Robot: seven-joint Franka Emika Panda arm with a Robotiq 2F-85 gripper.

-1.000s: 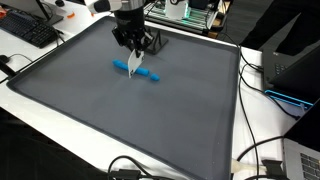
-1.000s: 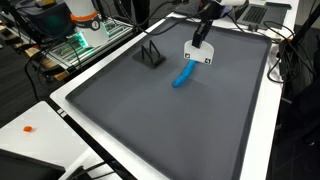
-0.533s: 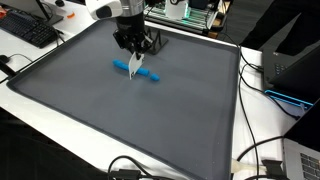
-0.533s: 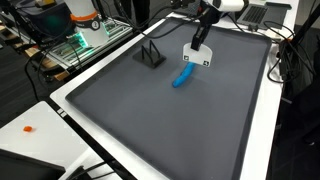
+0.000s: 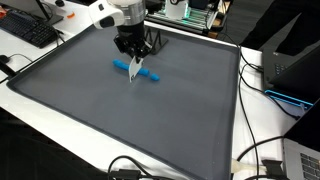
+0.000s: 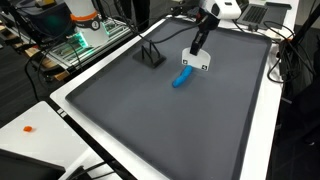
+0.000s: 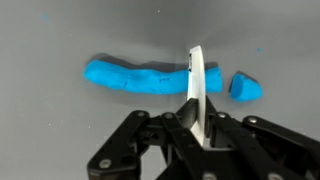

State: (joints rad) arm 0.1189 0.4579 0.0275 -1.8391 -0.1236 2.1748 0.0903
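pinching a white blade (image 7: 196, 80), tool (image 7: 198, 126) above blue clay roll (image 7: 135, 76); cut-off piece (image 7: 245, 87) beside; blade's dark marks (image 6: 197, 66) unreadable

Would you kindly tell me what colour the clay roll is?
The clay roll is bright blue, best seen in the wrist view.

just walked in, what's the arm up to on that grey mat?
The arm's gripper is shut on a thin white blade, held edge-down above the grey mat. In the wrist view the blade is across a long blue piece of clay-like stuff near its right end, with a short blue piece lying apart from its end. A small black stand sits further back on the mat.
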